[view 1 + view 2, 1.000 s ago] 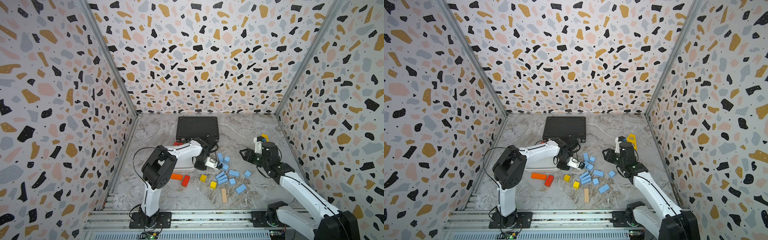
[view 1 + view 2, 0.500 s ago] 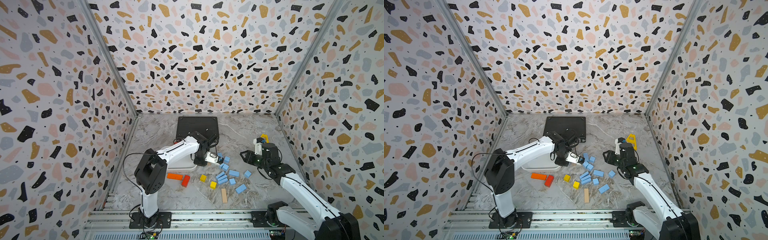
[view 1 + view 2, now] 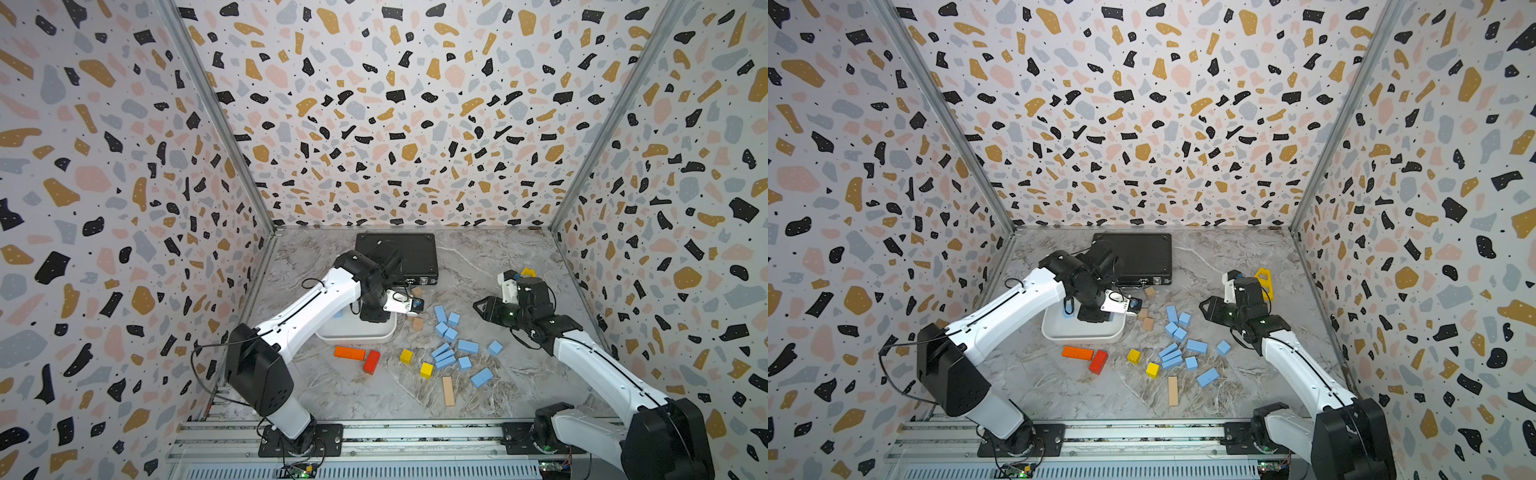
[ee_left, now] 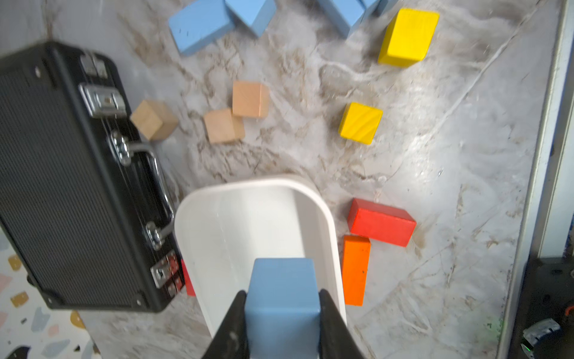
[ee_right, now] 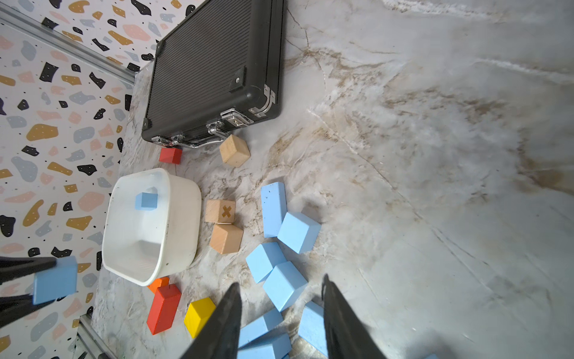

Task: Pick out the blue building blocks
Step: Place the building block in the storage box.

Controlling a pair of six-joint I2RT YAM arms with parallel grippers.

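One blue cube [image 5: 146,200] is already in the glossy, round-cornered white tub [image 5: 186,217]. A second blue cube [image 4: 282,276], matte and sharp-edged, is clamped in the left pincer [image 4: 282,295] directly above that tub. Roughly a dozen blue building blocks [image 3: 467,345], cubes and bars, lie loose on the marble under the right pincer [image 5: 279,281], which is parted and empty.

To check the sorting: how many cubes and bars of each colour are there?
blue blocks: 13, one in the left fingers, one in the tub
yellow blocks: 2
red blocks: 2
orange block: 1
wood blocks: 4
Total: 22
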